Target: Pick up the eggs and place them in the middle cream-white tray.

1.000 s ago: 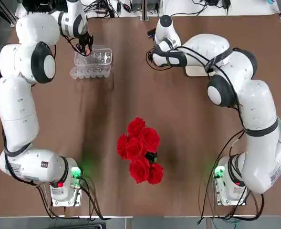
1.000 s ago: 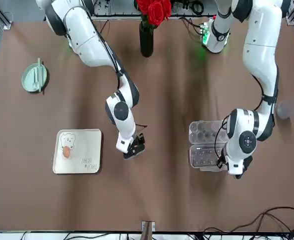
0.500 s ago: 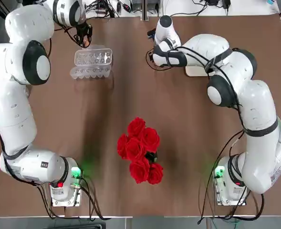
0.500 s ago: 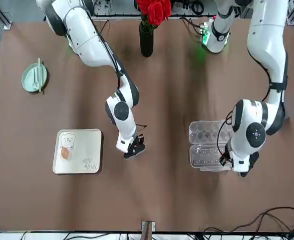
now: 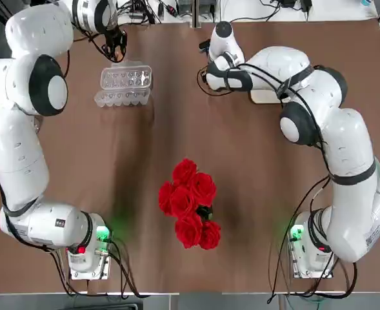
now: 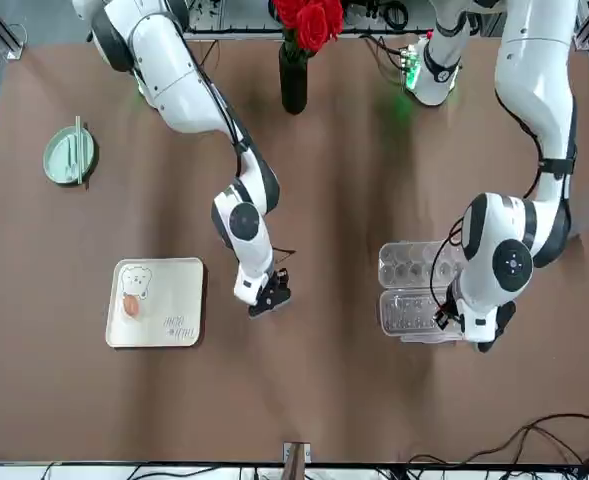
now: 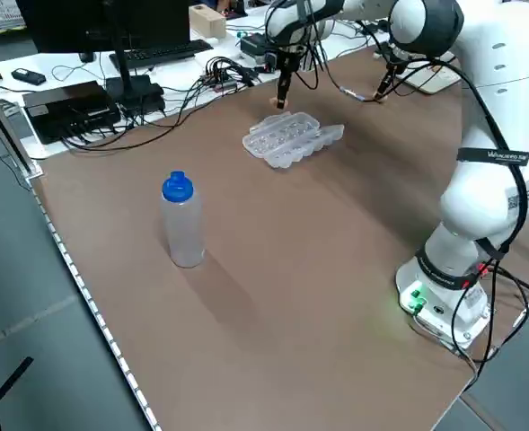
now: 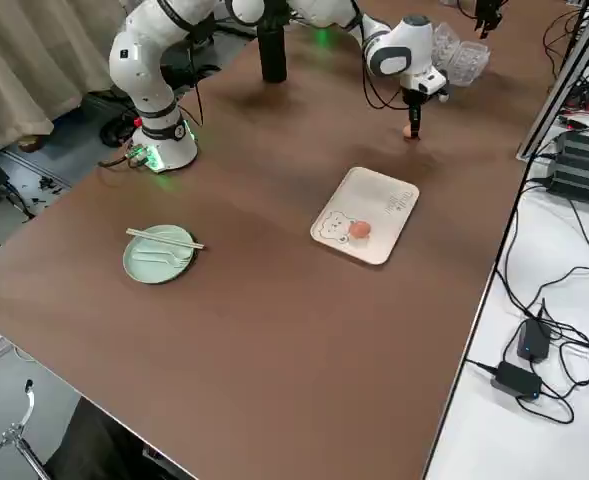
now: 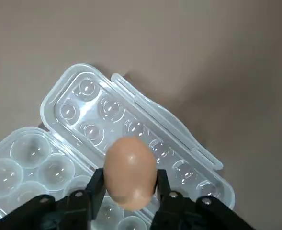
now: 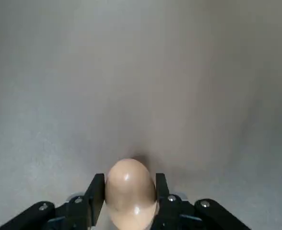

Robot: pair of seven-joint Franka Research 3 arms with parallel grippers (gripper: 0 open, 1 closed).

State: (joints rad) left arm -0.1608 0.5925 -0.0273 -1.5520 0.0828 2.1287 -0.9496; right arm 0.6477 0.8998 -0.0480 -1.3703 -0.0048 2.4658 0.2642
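You've got three eggs in play. One egg [image 9: 130, 173] is in your left claw [image 9: 130, 179], its fingers closed in against both sides of the shell. Another egg [image 10: 130, 194] is in your right claw [image 10: 130, 184], pinched the same way, fingers apart by just the egg's width. The third egg [image 6: 131, 305] lies on the tray [image 6: 164, 327], right by the bear [image 6: 136, 280], off to the right of your right claw and near it.

So there's your tray: flat on the table [image 6: 304, 400], faint text [image 6: 178, 328] on it, neither claw over it. Your right claw hangs between tray and carton [image 6: 410, 312]; how high its egg sits over the table, you can't tell from here.

Over to your left claw: the clear carton is right below it, spread open, moulded cups showing around that egg.

Further out now. From your right claw, the roses [image 5: 189, 203] in their dark vase [image 6: 293, 82] stand back toward the arms' bases. The green plate [image 8: 144, 262] sits back and to the right of that claw, chopsticks [image 8: 164, 238] and a fork [image 8: 161, 260] on it. Left of your left claw and back toward the bases, a blue-capped bottle [image 7: 184, 224] stands upright.
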